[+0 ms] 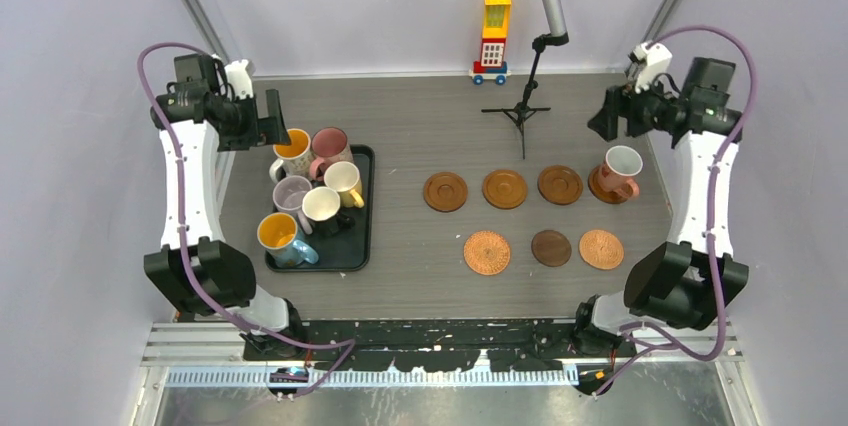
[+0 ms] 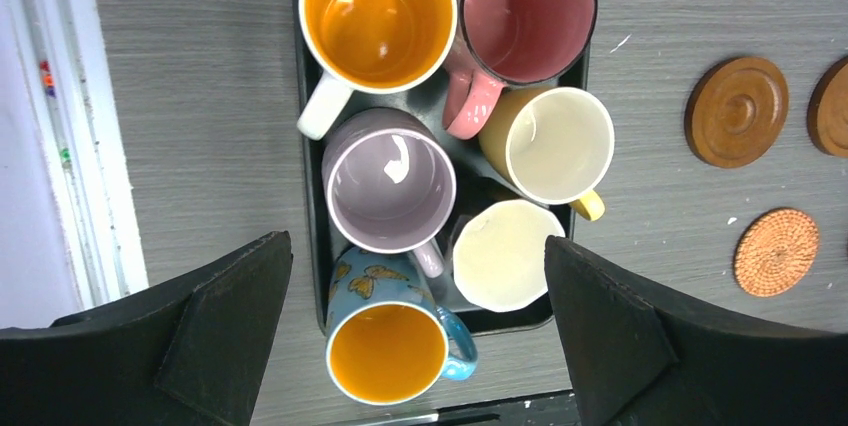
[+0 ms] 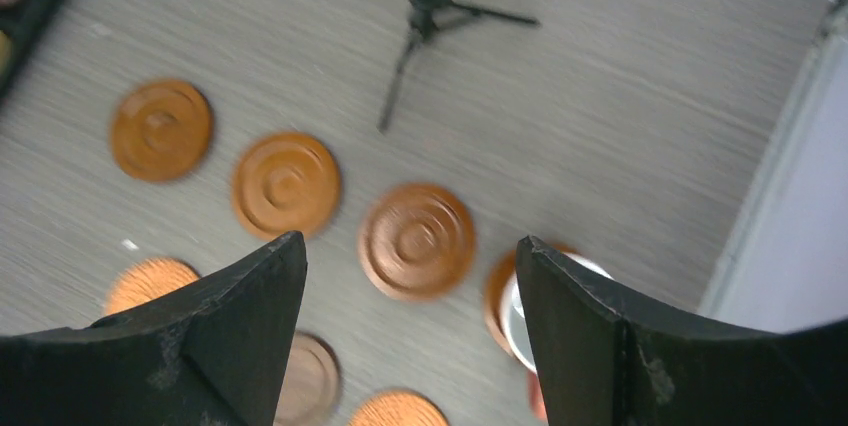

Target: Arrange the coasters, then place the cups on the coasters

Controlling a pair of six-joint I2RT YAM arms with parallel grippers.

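Observation:
Several brown coasters lie in two rows right of centre, from the back-left one to the front-right one. A patterned pink cup stands on the far-right back coaster. Several cups crowd the black tray, among them the blue one, the lilac one and the pink one. My left gripper hovers open high above the tray's cups. My right gripper hangs open and empty above the coasters, with the pink cup's rim beside its right finger.
A microphone stand's tripod stands behind the coaster rows, also in the right wrist view. A toy block tower sits at the back edge. White walls close in on the left and right sides.

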